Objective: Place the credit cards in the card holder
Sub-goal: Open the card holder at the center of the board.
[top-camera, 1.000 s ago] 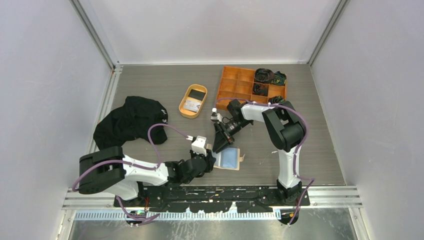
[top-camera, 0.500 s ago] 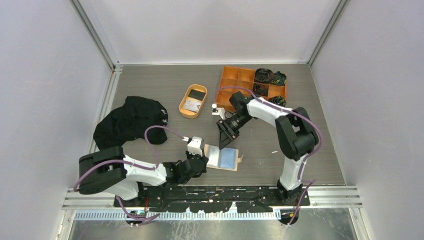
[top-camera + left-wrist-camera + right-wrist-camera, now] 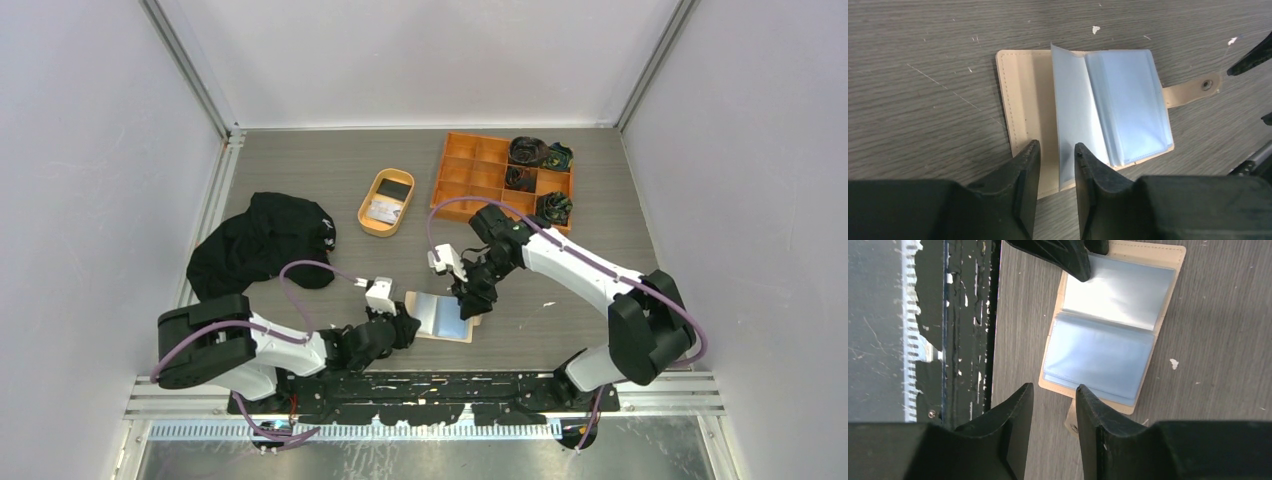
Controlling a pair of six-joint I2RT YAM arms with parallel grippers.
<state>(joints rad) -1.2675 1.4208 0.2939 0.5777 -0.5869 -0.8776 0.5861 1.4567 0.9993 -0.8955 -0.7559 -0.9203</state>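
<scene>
We find the card holder [image 3: 443,318] lying on the table [image 3: 330,170], left gripper [image 3: 408,322] at its nine o'clock, right gripper [image 3: 470,305] at two. The tray [image 3: 366,200], holding two cards [image 3: 381,211], sits at eleven, the compartment box [image 3: 480,170] at one, the cloth [image 3: 262,240] at ten.

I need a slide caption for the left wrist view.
Left tool, open, straddles a raised clear sleeve of the card holder lying open on the table.

The overhead camera looks down from the near edge over the whole grey wood-grain table [image 3: 330,170]. Both wrist cameras face down, close, from opposite sides, sharing the open beige leather-like card holder [image 3: 1025,100].
</scene>
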